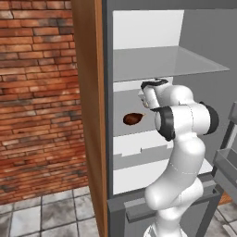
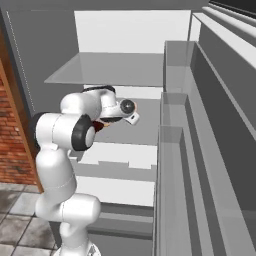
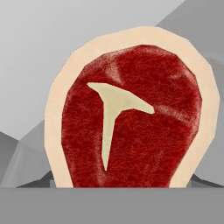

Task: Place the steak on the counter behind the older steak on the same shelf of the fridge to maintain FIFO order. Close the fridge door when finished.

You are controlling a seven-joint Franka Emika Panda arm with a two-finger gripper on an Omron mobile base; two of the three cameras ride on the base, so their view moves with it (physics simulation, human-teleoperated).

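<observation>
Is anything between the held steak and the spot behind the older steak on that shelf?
Nothing visible. The steak fills the hand view close to the camera, pale fridge surfaces behind it. The older steak lies on the shelf left of the hand.

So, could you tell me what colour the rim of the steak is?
Cream-white, around a bright red centre on the steak; clearest in the hand view.

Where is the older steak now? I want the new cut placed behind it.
In the left base view, the older steak lies on the fridge's middle shelf, near its left side, just left of the arm's wrist.
</observation>
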